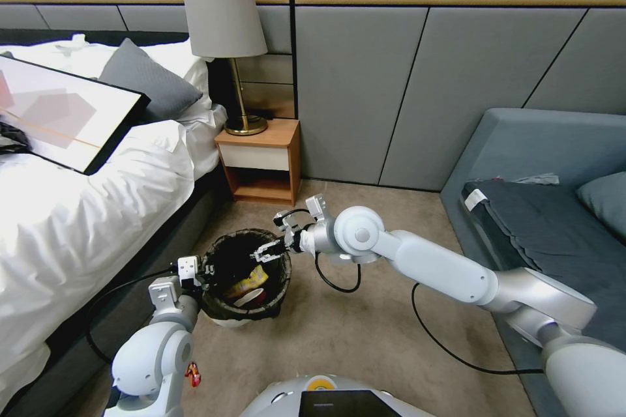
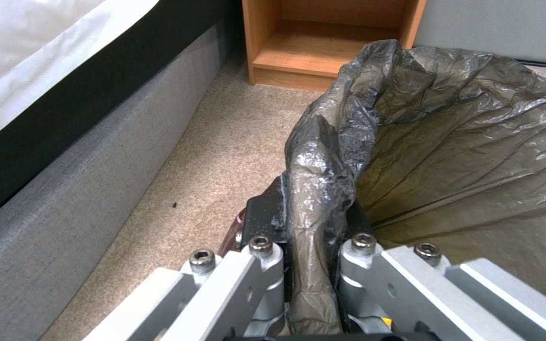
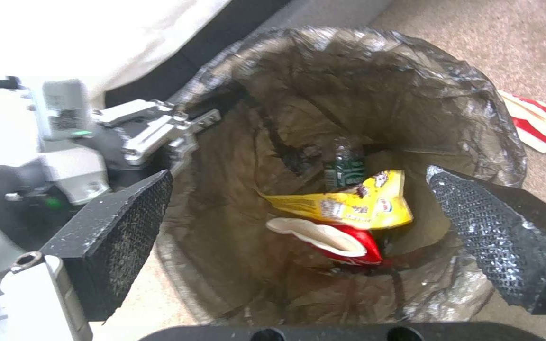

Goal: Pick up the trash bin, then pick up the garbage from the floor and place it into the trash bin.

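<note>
The trash bin (image 1: 218, 313), white with a dark bag folded over its rim, stands between the bed and my arms. My left gripper (image 1: 203, 268) is shut on the bin's near-left rim; in the left wrist view its fingers (image 2: 267, 222) pinch the bag-covered edge (image 2: 314, 189). My right gripper (image 1: 267, 251) hovers open over the bin's mouth, and its black pads (image 3: 112, 232) are spread wide with nothing between them. Inside the trash bin (image 3: 361, 61) lie a yellow wrapper (image 3: 355, 203), a red-and-white wrapper (image 3: 339, 244) and a clear bottle (image 3: 346, 166). Another red-and-white wrapper (image 3: 538, 125) lies on the carpet beside the bin.
The bed (image 1: 78, 208) with its dark base runs close along the left. A wooden nightstand (image 1: 261, 163) with a lamp (image 1: 225, 45) stands behind the bin. A grey sofa (image 1: 541, 208) fills the right. Beige carpet (image 1: 365, 332) lies open between them.
</note>
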Controlling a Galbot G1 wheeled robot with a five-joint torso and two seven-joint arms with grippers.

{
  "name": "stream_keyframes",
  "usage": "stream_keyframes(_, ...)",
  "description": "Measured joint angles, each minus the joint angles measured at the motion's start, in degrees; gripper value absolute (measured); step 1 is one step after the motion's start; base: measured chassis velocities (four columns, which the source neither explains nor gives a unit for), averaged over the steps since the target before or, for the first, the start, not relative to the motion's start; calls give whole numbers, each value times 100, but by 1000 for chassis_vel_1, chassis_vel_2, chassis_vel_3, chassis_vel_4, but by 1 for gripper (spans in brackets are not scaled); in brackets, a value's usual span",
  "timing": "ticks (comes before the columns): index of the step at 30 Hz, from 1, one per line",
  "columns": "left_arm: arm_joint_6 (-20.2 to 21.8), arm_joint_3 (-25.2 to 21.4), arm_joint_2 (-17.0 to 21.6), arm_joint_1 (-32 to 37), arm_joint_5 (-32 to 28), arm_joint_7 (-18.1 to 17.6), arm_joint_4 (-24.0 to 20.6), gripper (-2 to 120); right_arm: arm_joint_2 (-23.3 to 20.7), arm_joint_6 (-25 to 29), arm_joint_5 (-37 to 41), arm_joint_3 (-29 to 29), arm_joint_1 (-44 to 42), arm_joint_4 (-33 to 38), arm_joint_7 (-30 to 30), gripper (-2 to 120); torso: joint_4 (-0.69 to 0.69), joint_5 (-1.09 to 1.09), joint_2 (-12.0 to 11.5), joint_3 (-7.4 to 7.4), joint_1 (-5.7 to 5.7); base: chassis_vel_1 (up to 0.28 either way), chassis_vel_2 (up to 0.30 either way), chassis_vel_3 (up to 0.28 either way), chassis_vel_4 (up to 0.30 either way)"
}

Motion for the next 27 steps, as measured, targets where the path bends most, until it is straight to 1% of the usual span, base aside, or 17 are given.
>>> stream_keyframes(3, 0, -1, 7, 0, -1, 0, 0, 4, -34, 0, -15, 26, -1, 66, 0, 100, 0, 0, 0, 0, 0, 0, 0, 0, 0)
stream_keyframes(5, 0, -17, 15, 0, -10, 0, 0, 4, -84, 0, -62, 337, -70, 178, 91, 100, 1, 0, 0, 0, 0, 0, 0, 0, 0)
stream_keyframes(6, 0, -28, 22, 1, -21, 1, 0, 4, -137, 0, -227, 506, -109, 220, 144, 100, 2, 1, 0, 0, 0, 0, 0, 0, 0)
stream_keyframes(7, 0, -28, 22, 1, -21, 1, 0, 4, -137, 0, -227, 506, -109, 220, 144, 100, 2, 1, 0, 0, 0, 0, 0, 0, 0)
stream_keyframes(10, 0, -40, 66, -1, -41, 3, 9, 4, -476, 0, -1465, 1013, -254, 242, -33, 100, -1, 1, 0, 0, 0, 0, 0, 0, 0)
stream_keyframes(11, 0, -40, 66, -1, -41, 3, 9, 4, -476, 0, -1465, 1013, -254, 242, -33, 100, -1, 1, 0, 0, 0, 0, 0, 0, 0)
stream_keyframes(12, 0, -37, 77, -8, -48, 5, 14, 4, -588, 0, -1732, 1183, -325, 257, -37, 100, -1, 1, 0, 0, 0, 0, 0, 0, 0)
stream_keyframes(14, 0, -25, 92, -23, -72, 8, 16, 4, -834, 20, -2560, 1601, -617, 254, -220, 100, 1, 1, 0, 0, 0, 0, 0, 0, 0)
stream_keyframes(15, 0, -25, 92, -23, -72, 8, 16, 4, -834, 20, -2560, 1601, -617, 254, -220, 100, 1, 1, 0, 0, 0, 0, 0, 0, 0)
stream_keyframes(16, 0, -20, 100, -30, -87, 9, 15, 4, -966, 110, -3089, 1847, -826, 257, -420, 100, 2, 2, 0, 0, 0, 0, 0, 0, 0)
stream_keyframes(18, 0, -18, 108, -40, -123, 13, 3, 4, -1246, 250, -4290, 2559, -1477, 339, -981, 100, -1, 2, 0, 0, 0, 0, 0, 0, 0)
stream_keyframes(19, 0, -18, 108, -40, -123, 13, 3, 4, -1246, 250, -4290, 2559, -1477, 339, -981, 100, -1, 2, 0, 0, 0, 0, 0, 0, 0)
stream_keyframes(21, 0, -27, 126, -46, -169, 17, -6, 4, -1327, 390, -4762, 3277, -2040, 463, -1156, 100, -3, 3, 0, -1, -1, 0, 0, 0, 0)
stream_keyframes(22, 0, -30, 141, -43, -199, 20, -7, 4, -1315, 510, -5001, 3705, -2450, 499, -1201, 100, -3, -2, 0, -1, -1, 0, 0, 0, 0)
stream_keyframes(24, 0, -31, 146, -41, -214, 22, -7, 4, -1298, 556, -5103, 3835, -2597, 500, -1217, 100, -3, -2, 0, 0, -1, 0, 0, 0, 0)
stream_keyframes(26, 0, -35, 156, -29, -243, 24, -8, 4, -1189, 945, -5633, 4385, -3257, 470, -1277, 100, 1, 5, 0, 0, -1, 0, 0, 0, 0)
stream_keyframes(27, 0, -35, 156, -29, -243, 24, -8, 4, -1189, 945, -5633, 4385, -3257, 470, -1277, 100, 1, 5, 0, 0, -1, 0, 0, 0, 0)
